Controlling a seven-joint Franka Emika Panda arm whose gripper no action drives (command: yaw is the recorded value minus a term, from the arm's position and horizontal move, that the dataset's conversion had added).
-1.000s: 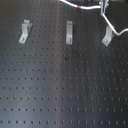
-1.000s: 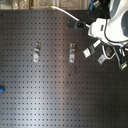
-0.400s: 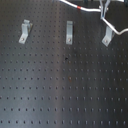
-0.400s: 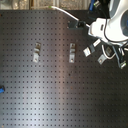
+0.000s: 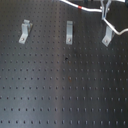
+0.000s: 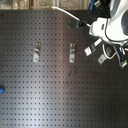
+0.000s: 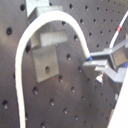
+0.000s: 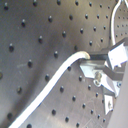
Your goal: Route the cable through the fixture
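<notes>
Across the dark perforated worktop (image 5: 65, 90) in the first exterior view, three slanted silver clips stand in a row: one at 10 o'clock (image 5: 24, 31), one at 12 o'clock (image 5: 69, 32), and the fixture (image 5: 107, 36) at 2 o'clock. White cable (image 5: 111, 25) enters from the frame's top edge, red band (image 5: 81, 7) showing at about 1 o'clock, then drops past the end effector's forked fingers, which hold it, and trails off toward 3 o'clock. End effector (image 5: 106, 6) only partly seen at the top edge, just above the fixture. Second exterior view: white arm body (image 6: 114, 25) fills 1 to 2 o'clock, the cable (image 6: 64, 11) arcing away from it toward 12 o'clock; two clips show clearly (image 6: 36, 52) (image 6: 72, 52), a third small metal piece (image 6: 102, 58) lies under the arm at 3 o'clock. Small blue object (image 6: 1, 90) at the 9 o'clock edge. First wrist view: cable (image 7: 30, 40) rises from the lower left over bare worktop and runs into the end effector (image 7: 95, 62), whose jaws are pinched close on the cable partway along it. Second wrist view agrees: cable (image 8: 55, 80) pinched at the end effector (image 8: 90, 57), jaws nearly closed on it.
</notes>
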